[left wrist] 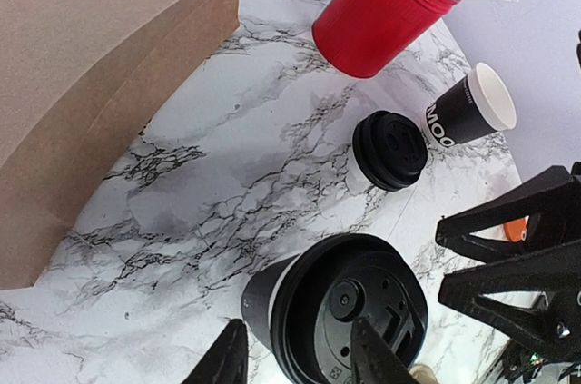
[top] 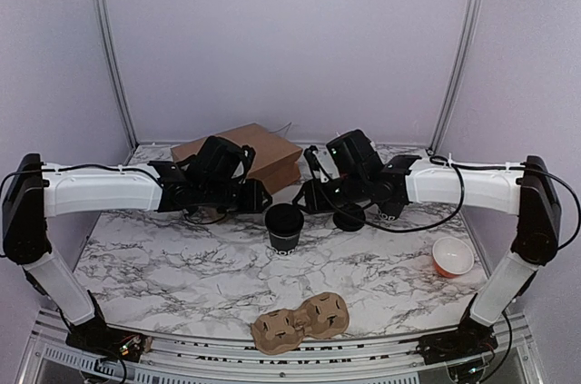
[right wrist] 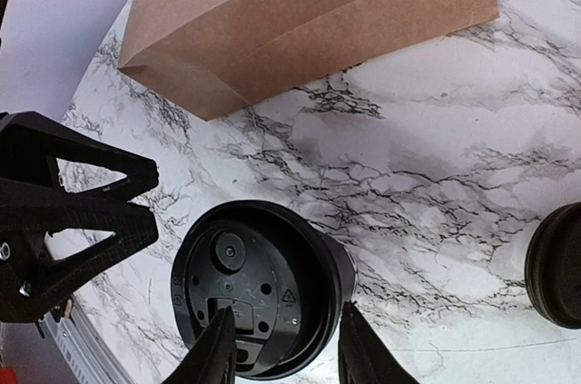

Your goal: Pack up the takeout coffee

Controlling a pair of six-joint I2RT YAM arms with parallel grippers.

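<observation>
Though half open, your left fingers (left wrist: 229,359) hold nothing, hovering left of centre. Lidded takeout coffee (top: 284,225) stands centre frame on worktop (top: 182,266): likely light, thin-walled, crushable, maybe tippy. Grip wall below rim, gently. Your right fingers (right wrist: 216,352), right of centre, likewise half open, empty.

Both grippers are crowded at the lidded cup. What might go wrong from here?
1. The left gripper and right gripper hang over the same lidded cup from opposite sides; they may clash or tip it.
2. Whether its lid is fully seated is unclear; a lift by the rim might pop it off.
3. The loose lid and open cup sit close by and may get knocked.
</observation>
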